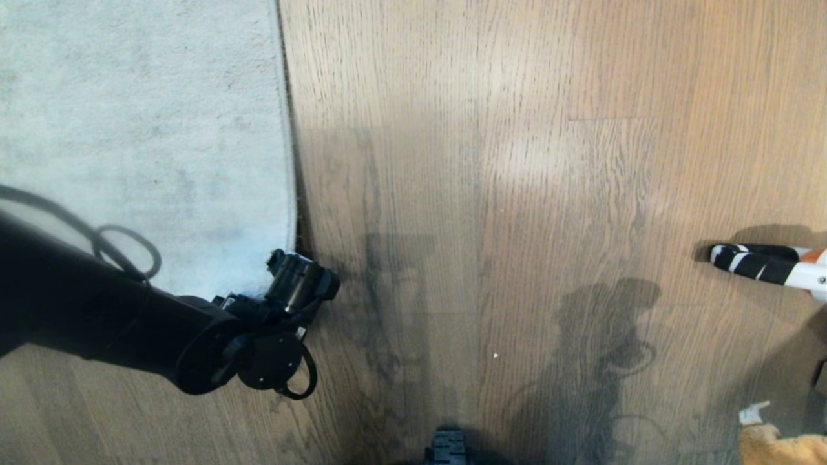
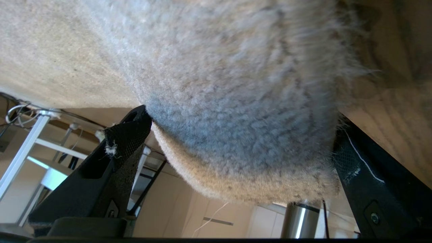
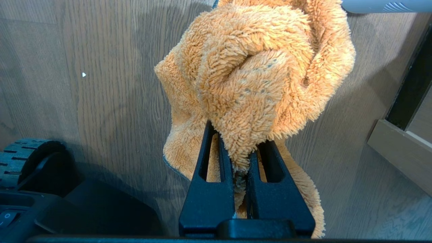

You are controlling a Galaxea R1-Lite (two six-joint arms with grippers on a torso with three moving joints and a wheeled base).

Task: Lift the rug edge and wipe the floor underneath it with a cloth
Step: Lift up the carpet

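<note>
At the rug's near corner, we have our left end effector [image 1: 284, 268] low against the rug edge [image 1: 289, 161], its fingers [image 2: 114, 158] spread wide with the pile bulging between them. We judge the lift barely begun: in the left wrist view the corner curls up a little and its tan underside shows, but in the head view the rest of the border lies flat on the floor [image 1: 517, 194]. Closing on the corner, raising it and wiping underneath all remain.

Our left arm reaches in from the left, low and nearly level, wrist turned toward the corner. Our right end effector [image 3: 241, 168] hangs off to the right, well apart from the rug, fingers pinched tight on the cloth [image 3: 256, 77], which bunches above the floor; only a scrap of that cloth shows at the head view's bottom right corner. We judge it ready to wipe once the corner is up. A striped black-and-white object [image 1: 762, 263] lies at the right margin.
</note>
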